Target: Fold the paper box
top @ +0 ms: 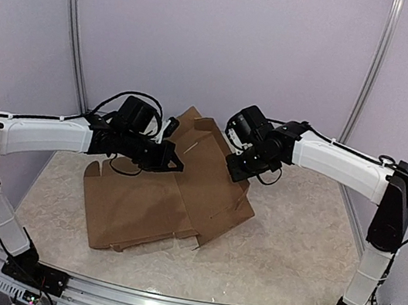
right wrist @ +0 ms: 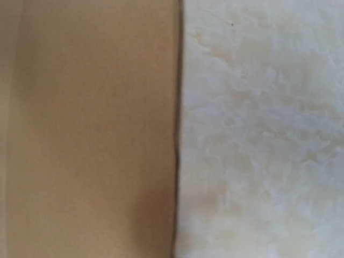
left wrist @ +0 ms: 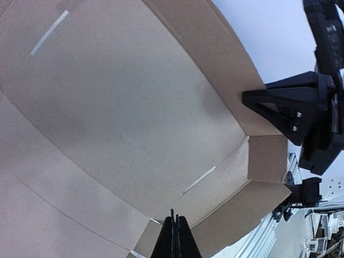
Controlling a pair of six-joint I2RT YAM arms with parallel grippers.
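As it lies open, paper box [top: 156, 207], plain brown (creased), flaps raised.

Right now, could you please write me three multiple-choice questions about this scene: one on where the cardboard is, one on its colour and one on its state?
1. Where is the cardboard?
A. Lying on the table
B. On the metal rail
C. Leaning on the back wall

2. What colour is it?
A. White
B. Brown
C. Blue

3. What state is it in?
A. Completely flat
B. Partly folded, with flaps raised at the far end
C. A closed box

Answers:
1 A, since the top view shows it resting on the marbled surface.
2 B, since it is plain brown in all three views.
3 B, since the far flaps stand up while the near panel lies flat.
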